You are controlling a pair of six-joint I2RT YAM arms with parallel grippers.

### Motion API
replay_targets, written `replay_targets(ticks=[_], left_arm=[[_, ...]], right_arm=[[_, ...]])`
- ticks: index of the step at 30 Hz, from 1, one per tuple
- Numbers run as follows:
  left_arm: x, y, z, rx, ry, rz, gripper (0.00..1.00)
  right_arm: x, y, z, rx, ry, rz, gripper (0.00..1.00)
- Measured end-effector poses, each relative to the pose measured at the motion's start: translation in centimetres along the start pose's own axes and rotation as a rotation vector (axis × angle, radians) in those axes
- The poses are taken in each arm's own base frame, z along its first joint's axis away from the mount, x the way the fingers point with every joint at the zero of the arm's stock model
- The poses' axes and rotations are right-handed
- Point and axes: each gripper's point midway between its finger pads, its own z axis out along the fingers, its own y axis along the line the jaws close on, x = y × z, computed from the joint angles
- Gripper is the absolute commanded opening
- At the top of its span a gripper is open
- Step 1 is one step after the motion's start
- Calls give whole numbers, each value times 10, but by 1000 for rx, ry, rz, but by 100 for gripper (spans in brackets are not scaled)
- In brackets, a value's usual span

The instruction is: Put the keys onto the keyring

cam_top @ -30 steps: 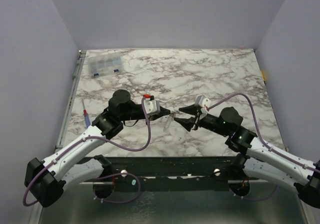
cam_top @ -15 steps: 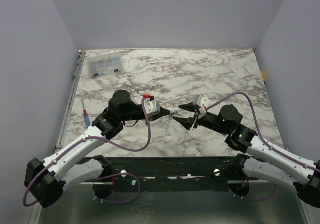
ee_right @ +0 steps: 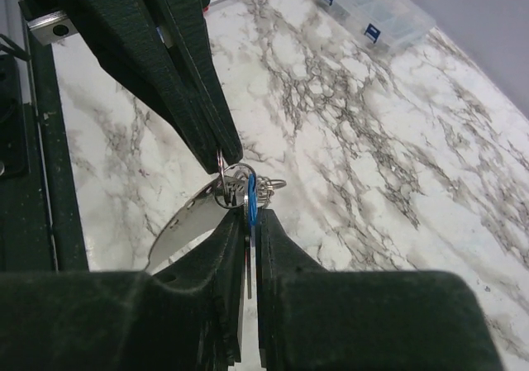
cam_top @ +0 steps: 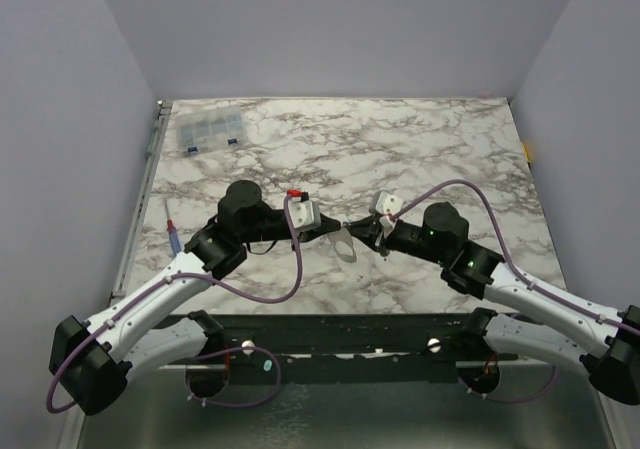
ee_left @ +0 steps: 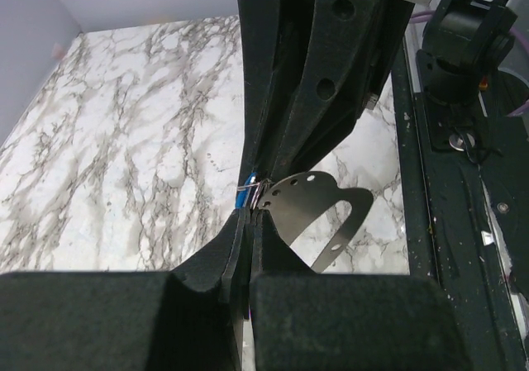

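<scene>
Your left tool (ee_left: 250, 212) and right tool (ee_right: 250, 219) both pinch the keyring (ee_right: 237, 169) above the bench (cam_top: 420, 149) – wire and blue tag (ee_right: 250, 199) – with one key (ee_left: 318, 210) seemingly hanging on it already; I can't make out any others.

Marble table (cam_top: 430, 149) with box (cam_top: 208, 129), screwdriver (cam_top: 172, 231)

Left gripper (cam_top: 336, 230): centre of frame, tip pointing right.
Right gripper (cam_top: 370, 233): just beside it, tip pointing left.
Keyring (cam_top: 353, 230): small glint between the tips.
Keys (cam_top: 346, 247): pale sliver just below.
Box (cam_top: 208, 129): upper left.
Screwdriver (cam_top: 173, 231): left side.
</scene>
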Motion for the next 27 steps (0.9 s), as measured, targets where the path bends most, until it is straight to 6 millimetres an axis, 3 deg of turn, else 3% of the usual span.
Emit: replay_targets(ticks=[6, 27], left_arm=[[0, 0, 0, 0, 1, -1, 0], [-7, -2, -4, -11, -35, 24, 0]], right_arm=[[2, 1, 0, -7, 8, -9, 1], [-2, 12, -7, -46, -2, 58, 1]])
